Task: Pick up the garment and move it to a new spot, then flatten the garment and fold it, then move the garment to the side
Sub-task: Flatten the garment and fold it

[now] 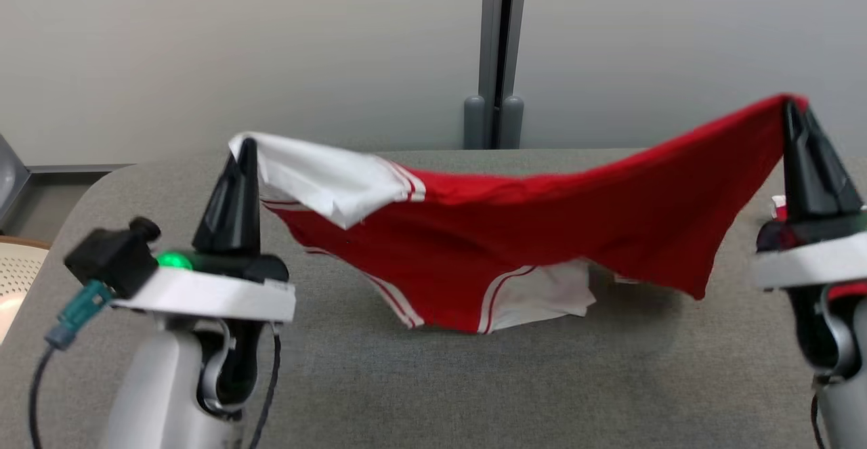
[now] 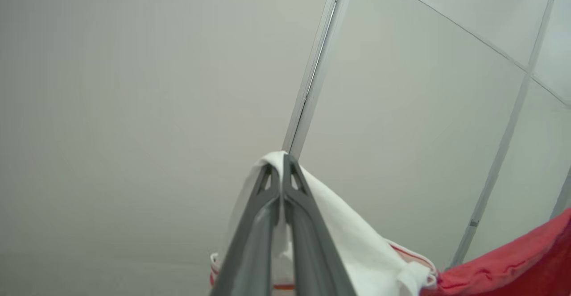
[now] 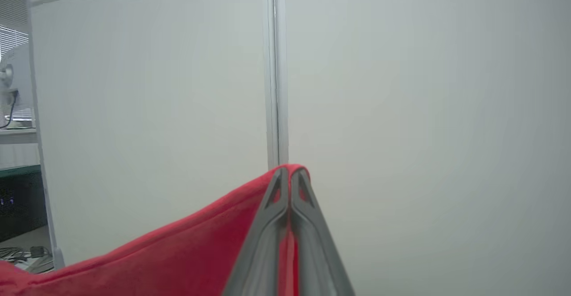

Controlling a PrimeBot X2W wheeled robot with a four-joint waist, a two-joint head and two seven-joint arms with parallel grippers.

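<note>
Nearest us, two pale forearms rise from seven and five o'clock of the head view, fingers pointing forward and slightly up. The left hand [image 1: 248,143], at nine o'clock, is clenched on the white sleeve [image 1: 325,178]. The right hand [image 1: 791,105], at three o'clock, is pinched shut on a red edge. Between them the red T-shirt [image 1: 542,225] hangs in a sagging span, its lowest folds at six o'clock brushing or just clearing the grey desk [image 1: 433,381]; I can't tell which. My read: this is the carry to a new spot. Next, both hands lift the cloth higher together, before laying it flat. Beyond stands a partition post [image 1: 500,49].
</note>
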